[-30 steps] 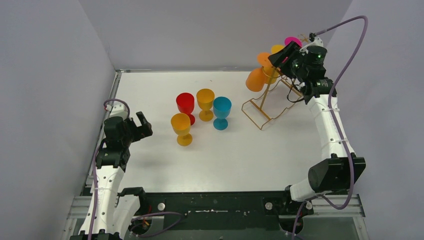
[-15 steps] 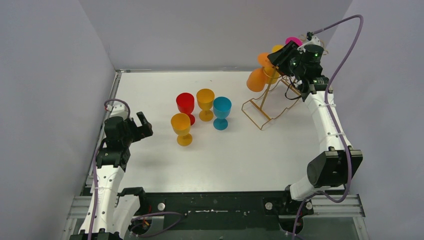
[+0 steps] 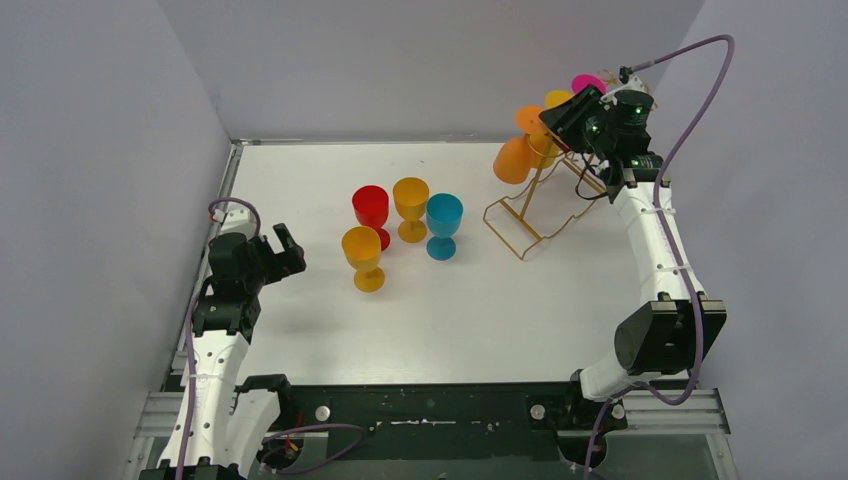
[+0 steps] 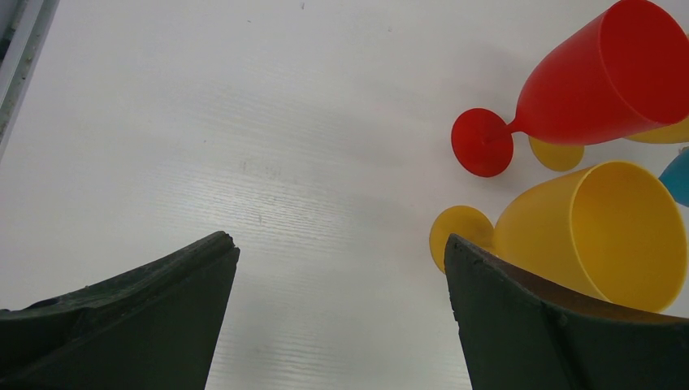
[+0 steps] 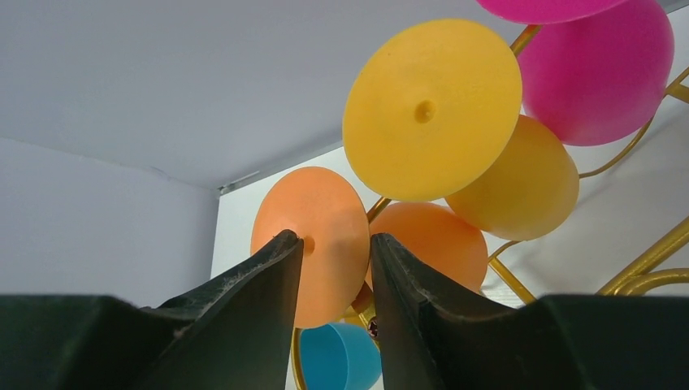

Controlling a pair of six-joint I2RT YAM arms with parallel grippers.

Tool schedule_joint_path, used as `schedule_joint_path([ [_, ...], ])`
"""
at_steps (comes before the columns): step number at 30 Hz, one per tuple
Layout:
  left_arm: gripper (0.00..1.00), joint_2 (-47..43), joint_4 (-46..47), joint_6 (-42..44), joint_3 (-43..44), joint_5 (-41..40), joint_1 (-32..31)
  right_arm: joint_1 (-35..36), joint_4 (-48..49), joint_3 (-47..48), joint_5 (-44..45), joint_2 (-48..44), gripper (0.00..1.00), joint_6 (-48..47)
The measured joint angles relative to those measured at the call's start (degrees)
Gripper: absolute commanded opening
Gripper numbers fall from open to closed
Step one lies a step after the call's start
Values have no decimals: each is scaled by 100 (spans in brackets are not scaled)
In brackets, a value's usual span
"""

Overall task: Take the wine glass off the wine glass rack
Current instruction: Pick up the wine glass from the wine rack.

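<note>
1. Top: orange wine glass (image 3: 513, 158) hangs inverted on wine glass rack (image 3: 531, 190), far right; right gripper (image 3: 572, 108) at it.
2. L wrist: left gripper (image 4: 341, 252) wide open, empty.
3. R wrist: jaws narrowly apart before its foot, contact unclear. Prob. light, slick plastic; grip stem.

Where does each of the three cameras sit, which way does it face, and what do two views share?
Top external: above and behind the bases, looking down over the table; left arm and right arm show.
Left wrist: on the left arm, looking down at the table; left gripper at the bottom, red glass beyond.
Right wrist: on the right arm, facing left past the right gripper toward the orange glass on the wine glass rack.
Shared: top and left wrist show the red glass.
</note>
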Motion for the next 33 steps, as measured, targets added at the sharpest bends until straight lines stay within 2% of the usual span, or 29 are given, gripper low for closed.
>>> schedule_joint_path([
  [7, 97, 0, 0, 0, 0, 2, 0, -160, 85, -76, -295, 2, 29, 153],
  [11, 97, 0, 0, 0, 0, 2, 0, -245, 129, -103, -417, 17, 29, 203],
  [16, 97, 0, 2, 2, 0, 2, 0, -299, 289, -170, -566, 22, 34, 304],
  [25, 97, 2, 2, 2, 0, 2, 0, -354, 365, -140, -848, 83, 32, 299],
  [33, 97, 4, 2, 2, 0, 2, 0, -332, -4, 146, -903, 216, 31, -50],
])
